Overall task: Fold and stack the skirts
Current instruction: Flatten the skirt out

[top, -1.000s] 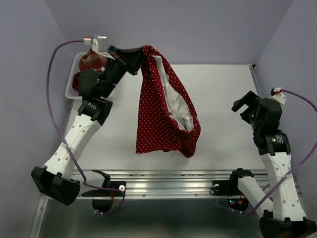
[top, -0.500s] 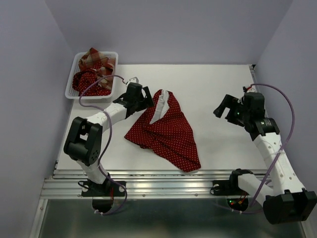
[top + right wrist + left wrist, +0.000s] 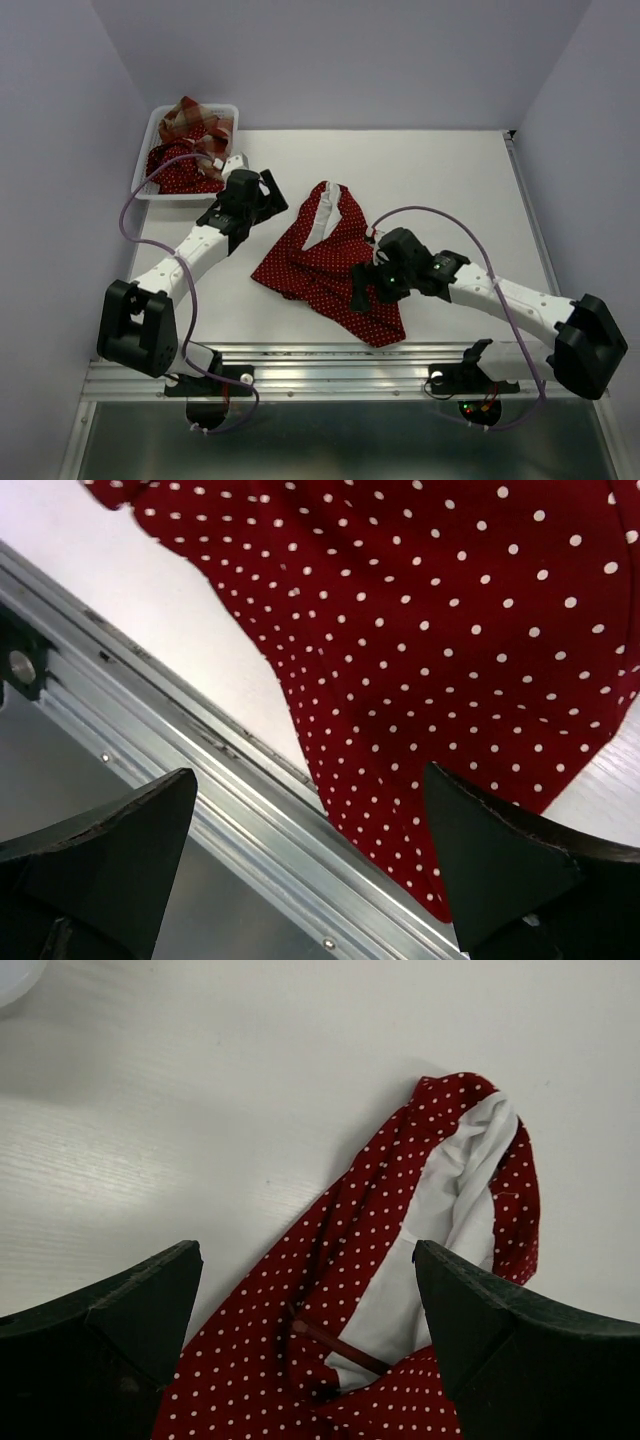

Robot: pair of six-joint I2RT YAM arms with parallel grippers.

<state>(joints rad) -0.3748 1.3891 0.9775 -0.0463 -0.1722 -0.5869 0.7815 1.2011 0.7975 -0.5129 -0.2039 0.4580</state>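
Top external: light, limp dotted skirt point(image 3: 325, 262) lay rumpled, left gripper point(image 3: 272, 197) and right gripper point(image 3: 362, 285) both agape, near hem corners likeliest holds.

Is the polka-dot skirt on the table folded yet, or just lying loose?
Not folded. The polka-dot skirt lies loose and rumpled on the table, its white lining exposed.

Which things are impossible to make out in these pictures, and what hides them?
1. Top view: part of the polka-dot skirt, under the right gripper.
2. Top view: the near corner of the basket, behind the left arm.
3. Right wrist view: most of that skirt, beyond the top edge.
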